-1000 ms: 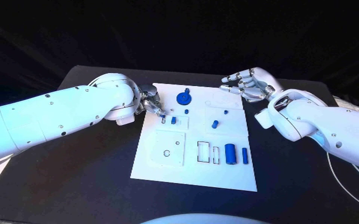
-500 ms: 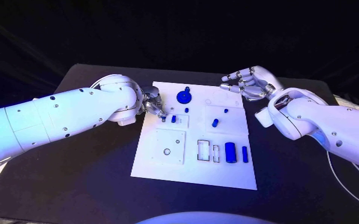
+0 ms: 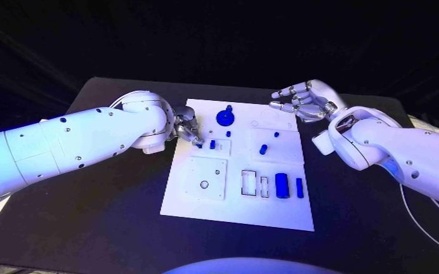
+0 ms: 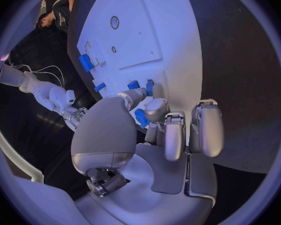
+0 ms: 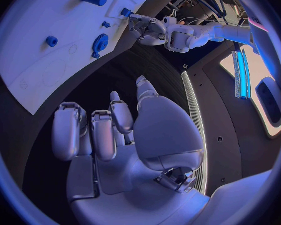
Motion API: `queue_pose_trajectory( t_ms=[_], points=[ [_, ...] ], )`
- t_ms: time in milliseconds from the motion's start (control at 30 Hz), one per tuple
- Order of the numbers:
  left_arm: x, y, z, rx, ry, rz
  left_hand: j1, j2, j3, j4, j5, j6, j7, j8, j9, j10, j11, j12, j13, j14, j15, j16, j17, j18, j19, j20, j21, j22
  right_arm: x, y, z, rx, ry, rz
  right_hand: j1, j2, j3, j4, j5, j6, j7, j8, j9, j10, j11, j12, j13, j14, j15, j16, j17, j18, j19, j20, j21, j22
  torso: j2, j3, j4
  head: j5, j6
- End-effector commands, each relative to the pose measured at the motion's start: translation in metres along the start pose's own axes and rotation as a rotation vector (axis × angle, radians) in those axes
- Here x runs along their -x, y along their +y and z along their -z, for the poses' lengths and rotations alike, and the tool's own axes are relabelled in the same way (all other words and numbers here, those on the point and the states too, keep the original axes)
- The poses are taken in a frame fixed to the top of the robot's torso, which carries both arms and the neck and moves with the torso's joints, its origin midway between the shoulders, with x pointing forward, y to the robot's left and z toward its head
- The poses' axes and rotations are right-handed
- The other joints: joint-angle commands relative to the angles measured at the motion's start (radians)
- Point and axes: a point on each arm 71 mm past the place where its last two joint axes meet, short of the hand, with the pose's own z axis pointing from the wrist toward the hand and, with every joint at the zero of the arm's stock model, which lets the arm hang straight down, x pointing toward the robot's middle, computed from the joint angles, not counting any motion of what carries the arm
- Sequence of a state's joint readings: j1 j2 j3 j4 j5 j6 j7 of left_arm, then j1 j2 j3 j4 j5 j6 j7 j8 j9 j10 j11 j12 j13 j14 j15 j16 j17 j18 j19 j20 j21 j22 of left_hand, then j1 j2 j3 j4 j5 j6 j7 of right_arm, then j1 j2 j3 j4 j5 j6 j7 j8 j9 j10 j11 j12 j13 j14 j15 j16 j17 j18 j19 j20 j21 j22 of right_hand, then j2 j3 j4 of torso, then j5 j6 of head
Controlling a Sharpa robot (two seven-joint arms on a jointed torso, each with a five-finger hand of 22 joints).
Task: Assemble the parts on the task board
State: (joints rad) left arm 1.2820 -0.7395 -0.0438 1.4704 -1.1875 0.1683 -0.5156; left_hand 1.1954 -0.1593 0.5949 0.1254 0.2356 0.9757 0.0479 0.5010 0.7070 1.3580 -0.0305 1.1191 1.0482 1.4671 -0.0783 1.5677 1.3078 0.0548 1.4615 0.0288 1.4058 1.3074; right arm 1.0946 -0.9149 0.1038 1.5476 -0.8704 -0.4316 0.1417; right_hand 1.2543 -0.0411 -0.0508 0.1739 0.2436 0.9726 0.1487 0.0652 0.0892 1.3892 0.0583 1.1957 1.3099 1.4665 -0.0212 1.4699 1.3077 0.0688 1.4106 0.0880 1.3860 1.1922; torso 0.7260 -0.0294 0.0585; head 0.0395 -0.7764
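The white task board [image 3: 206, 207] lies in the middle of the black table. My left hand [image 3: 186, 126] is at the board's far left edge and pinches a small blue part [image 4: 141, 118] between thumb and fingers [image 4: 158, 110], low over the board [image 4: 134, 35]. Just beside it stand two small blue pegs [image 3: 212, 144] [image 3: 228, 134]. A blue gear [image 3: 224, 120] sits further back. My right hand [image 3: 300, 104] hovers over the board's far right corner, fingers apart and holding nothing. The right wrist view shows the gear [image 5: 100, 43] and my left hand [image 5: 147, 30] across the board [image 5: 28, 80].
More blue parts stand mid-board: a peg [image 3: 262, 150] and a tiny one [image 3: 276, 136]. A thick cylinder [image 3: 281, 186] and a thin bar [image 3: 299, 188] lie near rectangular slots [image 3: 248, 183]. Bare black table [image 3: 101, 210] surrounds the board.
My left arm has shifted slightly and its hand has moved the blue part slightly nearer the front, to its small outlined slot on the board. The right hand has hardly moved.
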Motion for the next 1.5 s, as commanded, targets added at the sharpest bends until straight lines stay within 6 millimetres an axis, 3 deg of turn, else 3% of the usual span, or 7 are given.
queue_pose_trajectory(
  t_ms=[33, 300, 1067, 1267, 1500],
  points=[
    [-0.006, 0.001, 0.001, 0.001, 0.039, -0.031, -0.002, -0.002, 0.147, -0.145, 0.011, 0.014, -0.004, 0.003, 0.000, 0.010, 0.000, 0.006, 0.002, 0.104, -0.005, 0.003, 0.263, -0.006, 0.020, -0.002, 0.006, 0.085, -0.001, 0.001, 0.000, 0.010, 0.013, -0.001, 0.002, 0.010, -0.007, -0.001, 0.004, 0.006, -0.003, 0.003, 0.002, -0.004, 0.000, -0.001, 0.017, 0.064, 0.003, -0.004, 0.079, 0.006, -0.007, -0.002, -0.004, 0.000, 0.000, -0.0004, 0.0002, 0.000, -0.004],
    [-0.007, 0.000, 0.003, -0.005, 0.041, -0.032, -0.007, -0.008, 0.151, -0.149, 0.035, 0.019, -0.005, 0.003, 0.000, 0.013, -0.001, 0.009, 0.006, 0.104, -0.006, 0.003, 0.263, -0.007, 0.020, -0.003, 0.006, 0.087, -0.002, 0.000, 0.000, 0.010, 0.015, -0.002, 0.002, 0.010, -0.007, -0.001, 0.004, 0.006, -0.003, 0.003, 0.002, -0.004, 0.000, -0.001, 0.017, 0.064, 0.003, -0.004, 0.079, 0.006, -0.007, -0.002, -0.004, 0.000, 0.000, -0.0002, 0.0003, 0.002, -0.003],
    [-0.008, -0.003, -0.006, 0.035, 0.083, -0.006, -0.018, -0.002, 0.152, -0.141, 0.044, 0.021, -0.005, 0.003, -0.001, 0.013, -0.001, 0.004, 0.001, 0.104, -0.006, 0.003, 0.263, -0.006, 0.018, -0.003, 0.002, 0.084, -0.003, 0.001, 0.001, 0.010, 0.016, -0.002, 0.001, 0.013, -0.011, 0.000, 0.005, 0.006, -0.004, 0.003, 0.002, -0.005, 0.000, -0.002, 0.015, 0.064, 0.003, -0.005, 0.078, 0.006, -0.007, -0.002, -0.005, -0.001, 0.001, 0.0018, -0.0017, 0.006, -0.004],
    [-0.009, -0.005, -0.008, 0.040, 0.106, -0.005, -0.028, 0.000, 0.149, -0.136, 0.044, 0.023, -0.006, 0.004, 0.000, 0.013, -0.001, 0.002, -0.001, 0.104, -0.006, 0.003, 0.263, -0.006, 0.018, -0.003, 0.002, 0.084, -0.003, 0.001, 0.001, 0.009, 0.017, -0.002, 0.001, 0.013, -0.011, 0.000, 0.005, 0.006, -0.004, 0.003, 0.002, -0.005, 0.000, -0.002, 0.015, 0.064, 0.003, -0.005, 0.078, 0.006, -0.007, -0.002, -0.005, -0.001, 0.001, 0.0006, -0.0008, 0.004, -0.005],
    [-0.010, -0.006, -0.008, 0.043, 0.115, 0.000, -0.075, -0.008, 0.099, -0.112, 0.041, 0.039, -0.023, 0.011, 0.002, 0.022, -0.011, 0.006, 0.003, 0.104, -0.012, 0.003, 0.263, -0.006, 0.020, -0.006, 0.003, 0.088, -0.002, 0.000, 0.001, 0.008, 0.017, -0.001, 0.001, 0.013, -0.011, 0.000, 0.005, 0.006, -0.004, 0.003, 0.002, -0.005, 0.000, -0.002, 0.015, 0.064, 0.003, -0.005, 0.078, 0.006, -0.007, -0.002, -0.005, -0.001, 0.000, 0.0007, 0.0000, 0.004, -0.006]
  ],
)
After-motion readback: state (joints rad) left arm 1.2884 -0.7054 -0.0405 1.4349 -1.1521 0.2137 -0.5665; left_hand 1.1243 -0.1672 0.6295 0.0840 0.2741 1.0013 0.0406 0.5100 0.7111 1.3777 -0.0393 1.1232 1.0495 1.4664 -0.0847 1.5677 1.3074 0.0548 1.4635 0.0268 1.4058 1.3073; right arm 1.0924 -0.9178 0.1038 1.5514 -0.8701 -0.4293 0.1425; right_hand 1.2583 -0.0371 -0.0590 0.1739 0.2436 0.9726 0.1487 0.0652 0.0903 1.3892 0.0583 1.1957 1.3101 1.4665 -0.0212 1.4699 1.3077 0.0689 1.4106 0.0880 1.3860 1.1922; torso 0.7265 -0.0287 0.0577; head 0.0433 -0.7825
